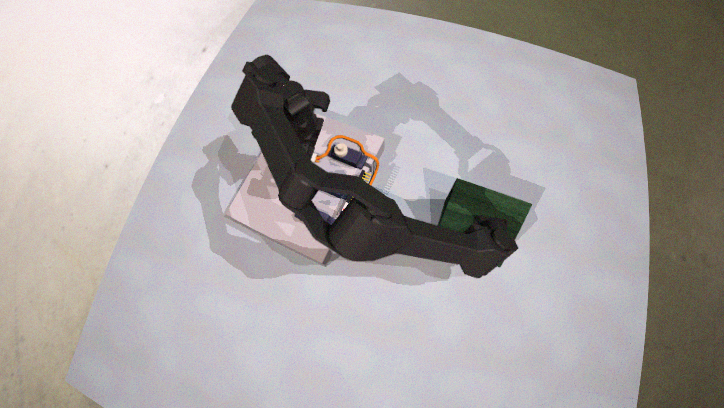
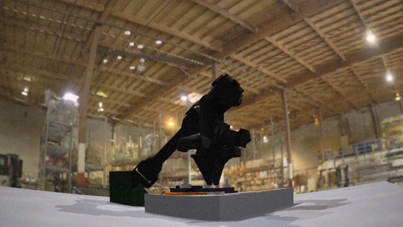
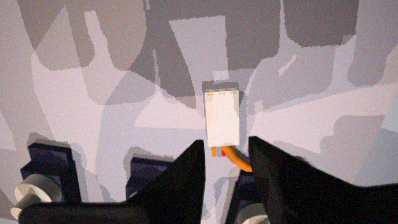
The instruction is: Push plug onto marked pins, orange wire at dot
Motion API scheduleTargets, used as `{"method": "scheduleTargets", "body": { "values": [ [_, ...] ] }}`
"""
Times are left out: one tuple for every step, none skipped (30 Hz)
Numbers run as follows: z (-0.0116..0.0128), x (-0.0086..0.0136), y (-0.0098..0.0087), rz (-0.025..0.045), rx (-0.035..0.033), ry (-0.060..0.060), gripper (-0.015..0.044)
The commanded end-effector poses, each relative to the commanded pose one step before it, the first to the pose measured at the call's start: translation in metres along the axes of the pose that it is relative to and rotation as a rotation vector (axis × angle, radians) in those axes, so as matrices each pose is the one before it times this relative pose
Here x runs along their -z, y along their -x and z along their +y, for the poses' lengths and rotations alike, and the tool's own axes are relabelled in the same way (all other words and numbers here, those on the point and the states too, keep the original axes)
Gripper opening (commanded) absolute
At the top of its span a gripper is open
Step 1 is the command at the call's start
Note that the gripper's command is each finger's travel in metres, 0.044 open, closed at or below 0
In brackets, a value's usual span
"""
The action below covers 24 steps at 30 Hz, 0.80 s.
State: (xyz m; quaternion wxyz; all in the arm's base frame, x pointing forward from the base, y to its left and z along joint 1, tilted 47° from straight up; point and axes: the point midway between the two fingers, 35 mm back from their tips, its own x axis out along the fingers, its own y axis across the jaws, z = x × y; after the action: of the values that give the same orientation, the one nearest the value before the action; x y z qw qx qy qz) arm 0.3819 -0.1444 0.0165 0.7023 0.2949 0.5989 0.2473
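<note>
The white plug lies flat on the pale block, with its row of small holes facing up the wrist view. Its orange lead curves away round a dark blue servo. My gripper is partly open and empty, pointing down over the block. In the wrist view its fingertips appear either side of the plug's wire end, apparently above it. Some yellow pins show beside the arm; the coloured band and dot cannot be made out.
More dark servos with pale round horns stand near the fingers, one at the wrist view's left and one between. The green block stands under the arm's base. The arm covers much of the pale block in the top view.
</note>
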Motion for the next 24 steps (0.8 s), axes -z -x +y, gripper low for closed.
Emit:
{"method": "scheduleTargets", "body": {
  "values": [
    [-0.00009,0.00034,-0.0063,-0.00343,-0.00414,-0.007,0.0115],
    [0.0,-0.00001,-0.00051,-0.00001,-0.00001,0.0,0.0115],
    [0.0,-0.00002,-0.00077,-0.00001,-0.00001,0.0,0.0115],
    [0.0,-0.00002,-0.00105,-0.00001,-0.00002,0.0,0.0115],
    [0.0,-0.00002,-0.00119,-0.00002,-0.00002,0.0,0.0115],
    [0.0,-0.00002,-0.00134,-0.00002,-0.00003,0.0,0.0115],
    [0.0,-0.00001,-0.00146,-0.00002,-0.00004,0.0,0.0115],
    [0.00001,0.0,-0.00153,-0.00002,-0.00005,0.0,0.0115],
    [0.00001,0.0,-0.00155,-0.00002,-0.00006,0.0,0.0115],
    [0.00002,0.00001,-0.00156,-0.00002,-0.00006,0.0,0.0115],
    [0.00002,0.00002,-0.00155,-0.00002,-0.00007,0.0,0.0115],
    [0.00002,0.00002,-0.00123,-0.00001,-0.00006,0.0,0.0115],
    [0.00001,0.00001,-0.00074,-0.00001,-0.00004,0.0,0.0115],
    [0.0,0.00001,-0.00025,0.0,-0.00001,0.0,0.0115],
    [0.0,0.0,0.0,0.0,0.0,0.0,0.0089],
    [0.0,0.0,0.0,0.0,0.0,0.0,0.0062],
    [0.0,0.0,0.0,0.0,0.0,0.0,0.0036],
    [0.0,0.0,0.0,0.0,0.0,0.0,0.003],
    [0.0,0.0,0.0,0.0,0.0,0.0,0.0023],
    [0.0,0.0,0.0,0.0,0.0,0.0,0.0016],
    [0.0,0.0,0.0,0.0,0.0,0.0,0.001],
    [0.0,0.0,0.0,0.0,0.0,0.0,0.0003],
    [-0.00004,-0.00007,0.00074,0.0,0.00008,0.0,0.0],
    [-0.00008,-0.00013,0.00138,0.0,0.00014,0.0,0.0]
  ]
}}
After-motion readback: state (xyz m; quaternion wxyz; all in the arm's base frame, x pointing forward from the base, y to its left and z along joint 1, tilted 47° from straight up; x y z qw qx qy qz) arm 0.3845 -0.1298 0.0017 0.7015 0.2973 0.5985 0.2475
